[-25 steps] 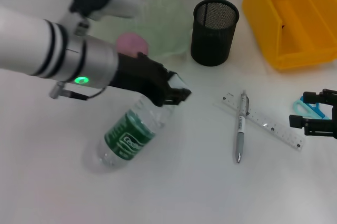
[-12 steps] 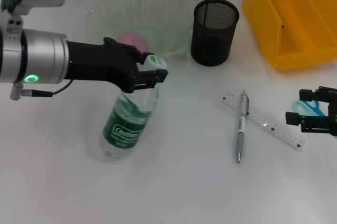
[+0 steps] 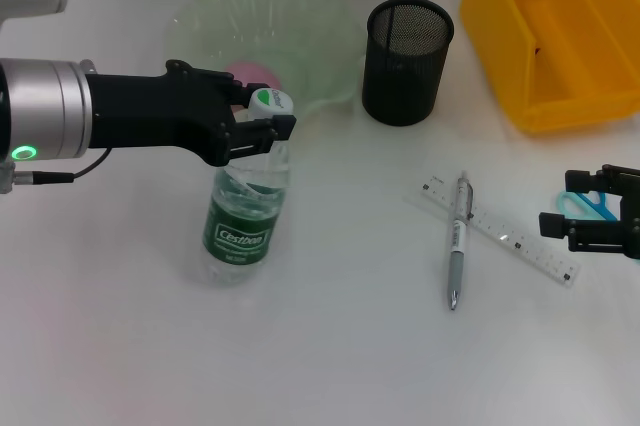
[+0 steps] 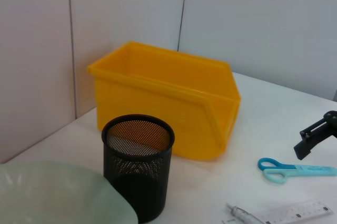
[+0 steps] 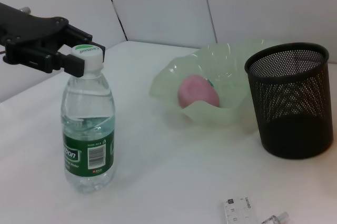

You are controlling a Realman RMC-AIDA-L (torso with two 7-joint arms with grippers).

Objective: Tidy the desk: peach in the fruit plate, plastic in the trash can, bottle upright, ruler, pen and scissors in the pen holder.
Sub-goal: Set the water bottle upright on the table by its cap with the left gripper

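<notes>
Pen [image 3: 457, 241], ruler [image 3: 498, 229]: crossed near the desk's right edge, easily scattered.
Right gripper [image 3: 600, 218]: fingers open, hovering by the scissors [image 3: 592, 203].
Bottle [image 3: 246, 208]: upright, left of centre.
Left gripper [image 3: 262, 124]: fingers closed on the bottle's cap.
Risk: a sideways pull while releasing could topple it toward the fruit plate [image 3: 330, 81] holding the peach [image 3: 250, 76].

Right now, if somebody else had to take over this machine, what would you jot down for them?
Left gripper: shut on the water bottle cap; bottle upright, not released.
Right gripper: open, low over the blue scissors.
Done: peach in the fruit plate.
Left: pen, lying across the ruler, plus scissors, into the mesh pen holder. Yellow bin at the far right; plastic bottle seen.
</notes>
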